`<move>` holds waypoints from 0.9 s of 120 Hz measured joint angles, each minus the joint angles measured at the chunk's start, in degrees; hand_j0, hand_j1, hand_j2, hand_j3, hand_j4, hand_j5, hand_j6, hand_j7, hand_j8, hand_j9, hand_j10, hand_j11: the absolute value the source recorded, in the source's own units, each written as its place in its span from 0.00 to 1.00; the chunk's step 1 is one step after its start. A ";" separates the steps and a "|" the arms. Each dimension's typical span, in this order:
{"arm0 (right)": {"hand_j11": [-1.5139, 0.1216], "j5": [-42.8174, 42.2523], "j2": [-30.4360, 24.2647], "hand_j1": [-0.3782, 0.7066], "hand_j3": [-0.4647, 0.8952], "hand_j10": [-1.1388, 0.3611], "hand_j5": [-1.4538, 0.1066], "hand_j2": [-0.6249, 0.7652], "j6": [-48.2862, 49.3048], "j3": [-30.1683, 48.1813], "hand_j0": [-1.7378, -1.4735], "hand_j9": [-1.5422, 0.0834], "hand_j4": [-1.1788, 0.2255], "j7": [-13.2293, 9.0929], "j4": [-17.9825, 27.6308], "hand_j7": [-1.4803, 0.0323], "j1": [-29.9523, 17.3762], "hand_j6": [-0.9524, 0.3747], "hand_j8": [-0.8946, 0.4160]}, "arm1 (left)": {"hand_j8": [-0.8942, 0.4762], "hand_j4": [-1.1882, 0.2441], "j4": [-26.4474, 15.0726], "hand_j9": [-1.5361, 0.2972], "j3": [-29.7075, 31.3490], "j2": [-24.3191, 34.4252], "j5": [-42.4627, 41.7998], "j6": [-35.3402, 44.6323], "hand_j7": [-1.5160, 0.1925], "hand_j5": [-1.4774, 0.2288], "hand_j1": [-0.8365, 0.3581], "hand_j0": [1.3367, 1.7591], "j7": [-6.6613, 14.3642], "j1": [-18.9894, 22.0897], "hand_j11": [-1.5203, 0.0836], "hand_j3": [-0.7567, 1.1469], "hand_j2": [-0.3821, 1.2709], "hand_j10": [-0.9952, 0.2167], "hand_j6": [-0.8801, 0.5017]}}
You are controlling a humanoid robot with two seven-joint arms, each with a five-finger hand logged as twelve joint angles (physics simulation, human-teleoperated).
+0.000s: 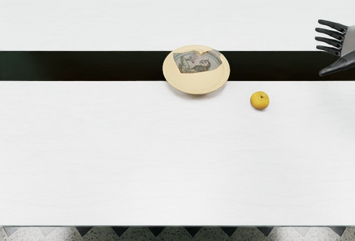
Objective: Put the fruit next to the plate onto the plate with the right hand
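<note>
My right hand at far right edge, fingers spread, holding nothing. Fruit on counter, near plate, apart from it. Risk: round fruit rolls away if nudged before I close

White worktop, crossed from side to side by a black band. A cream plate with a printed centre lies across the band, its front rim over the near white surface, well to the left of the fingers. A small yellow fruit rests on the white surface, lower-left of the fingers and closer to them than the plate, near the plate's right rim but not touching it.
</note>
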 joint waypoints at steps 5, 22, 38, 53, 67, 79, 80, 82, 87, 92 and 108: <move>0.93 0.00 0.01 0.03 0.34 0.76 0.93 0.45 0.00 0.04 0.30 0.95 0.84 0.00 0.01 0.98 -0.08 0.72 0.68 | 0.64 0.82 0.00 0.82 0.00 0.00 0.00 0.02 0.87 0.85 0.97 0.76 0.00 0.00 0.93 0.40 0.23 0.81 0.62; 0.93 0.54 2.03 0.03 0.34 0.76 0.93 0.45 0.00 0.01 0.30 0.95 0.84 0.06 0.05 0.98 -0.65 0.72 0.68 | 0.64 0.82 0.01 0.82 0.00 0.00 0.00 0.03 0.87 0.85 0.97 0.76 0.00 0.00 0.93 0.40 0.23 0.81 0.62; 0.93 -1.35 4.05 0.03 0.34 0.76 0.93 0.45 0.00 -0.25 0.30 0.95 0.84 0.02 0.12 0.98 -0.09 0.72 0.68 | 0.64 0.82 -0.01 0.82 0.00 0.00 0.00 0.01 0.87 0.85 0.97 0.76 0.00 0.00 0.93 0.40 0.23 0.81 0.62; 0.93 -6.93 6.93 0.03 0.34 0.76 0.93 0.45 0.00 -0.32 0.30 0.95 0.84 0.00 0.32 0.98 1.90 0.72 0.68 | 0.64 0.82 0.00 0.82 0.01 0.00 0.00 0.02 0.87 0.85 0.97 0.76 0.00 0.00 0.93 0.40 0.23 0.81 0.62; 0.93 -13.11 7.83 0.03 0.34 0.76 0.93 0.45 0.00 -0.33 0.30 0.95 0.84 0.00 3.65 0.98 2.58 0.72 0.68 | 0.64 0.82 0.01 0.82 0.00 0.00 0.00 0.01 0.87 0.85 0.97 0.76 0.00 -0.08 0.93 0.40 0.23 0.81 0.62; 0.93 -20.67 1.83 0.03 0.34 0.76 0.93 0.45 -9.80 -0.41 0.30 0.95 0.84 -1.67 20.27 0.98 2.56 0.72 0.68 | 0.64 0.82 0.01 0.82 0.01 0.00 -0.01 0.00 0.87 0.85 0.97 0.76 0.00 -0.09 0.93 0.40 0.23 0.81 0.62; 0.93 -21.11 1.05 0.03 0.34 0.76 0.93 0.45 -11.02 -0.42 0.30 0.95 0.84 -2.26 21.83 0.98 2.55 0.72 0.68 | 0.64 0.82 0.01 0.82 0.01 0.00 -0.01 0.01 0.87 0.85 0.97 0.76 0.00 -0.09 0.93 0.40 0.23 0.81 0.62; 0.93 -21.94 -0.41 0.03 0.34 0.76 0.93 0.45 -13.52 -0.43 0.30 0.95 0.84 -3.64 24.84 0.98 2.50 0.72 0.68 | 0.64 0.82 0.01 0.82 0.01 0.00 -0.01 0.01 0.87 0.85 0.97 0.76 0.00 -0.09 0.93 0.40 0.23 0.81 0.62; 0.93 -23.81 -3.35 0.03 0.34 0.76 0.93 0.45 -19.61 -0.45 0.30 0.95 0.84 -7.53 31.35 0.98 2.34 0.72 0.68 | 0.64 0.82 0.02 0.82 0.01 0.00 -0.01 0.02 0.87 0.85 0.97 0.76 0.00 -0.08 0.93 0.40 0.23 0.81 0.62; 0.93 -26.11 -4.62 0.03 0.34 0.76 0.93 0.45 -25.90 -0.95 0.30 0.95 0.84 -11.86 36.00 0.98 2.20 0.72 0.68 | 0.64 0.82 0.01 0.82 0.00 0.00 0.00 0.01 0.87 0.85 0.97 0.76 0.00 -0.01 0.93 0.40 0.23 0.81 0.62; 0.93 -34.06 -1.10 0.03 0.34 0.76 0.93 0.45 -47.16 -6.48 0.30 0.95 0.84 -21.64 42.88 0.98 2.11 0.72 0.68 | 0.64 0.82 -0.01 0.82 0.00 0.00 -0.03 0.00 0.87 0.85 0.97 0.76 0.00 -0.09 0.93 0.40 0.23 0.81 0.62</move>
